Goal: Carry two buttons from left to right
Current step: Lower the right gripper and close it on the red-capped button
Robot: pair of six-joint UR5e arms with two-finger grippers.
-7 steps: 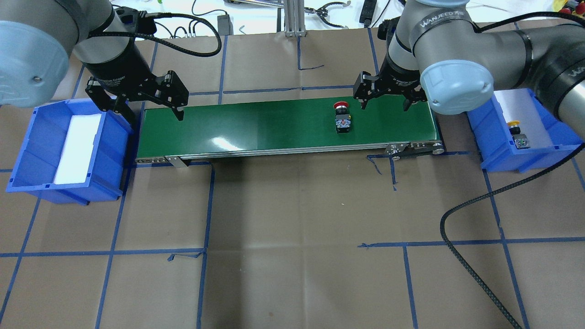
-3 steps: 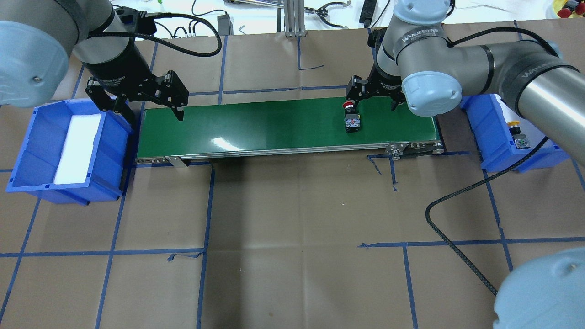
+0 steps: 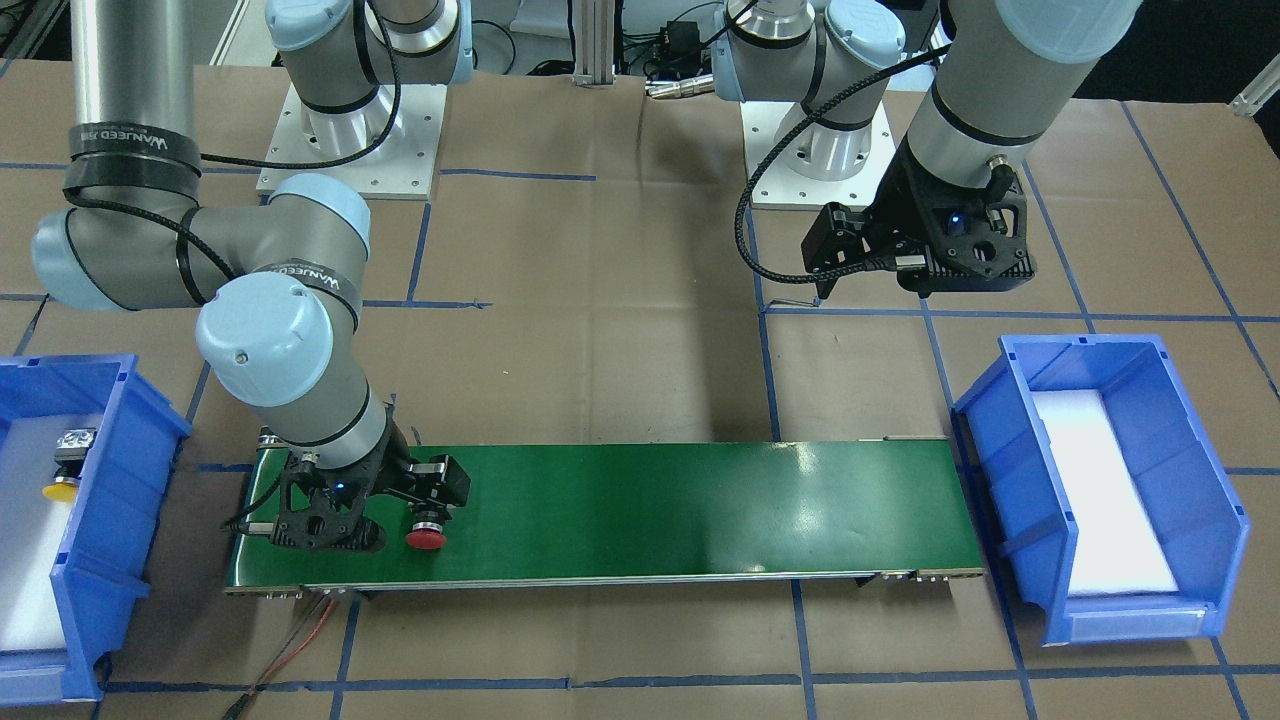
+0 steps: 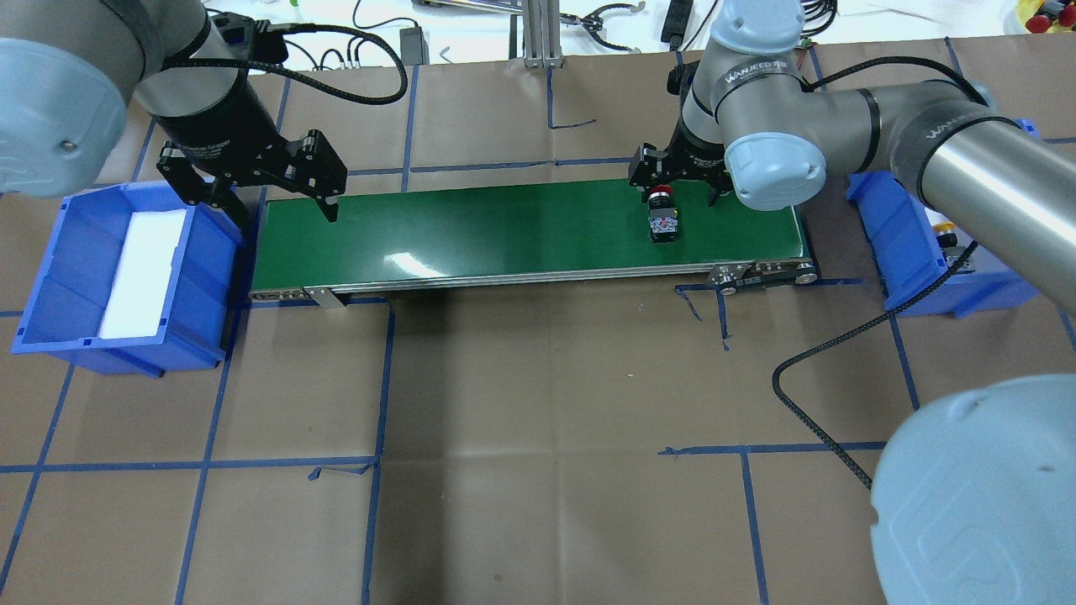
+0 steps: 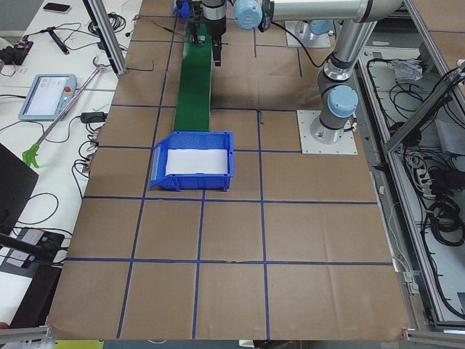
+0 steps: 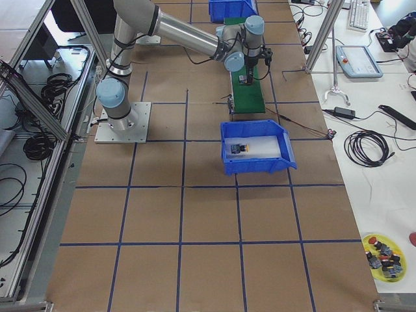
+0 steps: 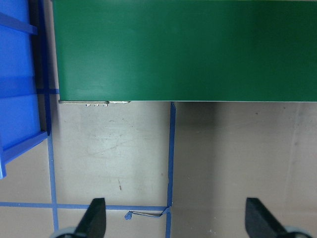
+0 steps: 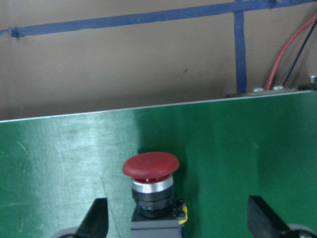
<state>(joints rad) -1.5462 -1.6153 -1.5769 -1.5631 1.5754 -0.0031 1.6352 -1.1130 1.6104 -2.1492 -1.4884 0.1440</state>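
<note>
Because the red-capped, black-bodied push button [image 8: 151, 168] sits off-centre between the spread fingers [image 8: 96, 218] of the right gripper [image 8: 179, 220], one may strike first — toppling it.

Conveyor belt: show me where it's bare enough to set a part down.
The conveyor belt is bare from its left end, by the open left gripper, across to the red button. The right end is crowded: the open right gripper flanks that button.

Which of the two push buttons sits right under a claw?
The red-capped button, on the green belt between the open jaws of the right gripper. The yellow-capped button lies in the blue bin beyond the belt's end.
</note>
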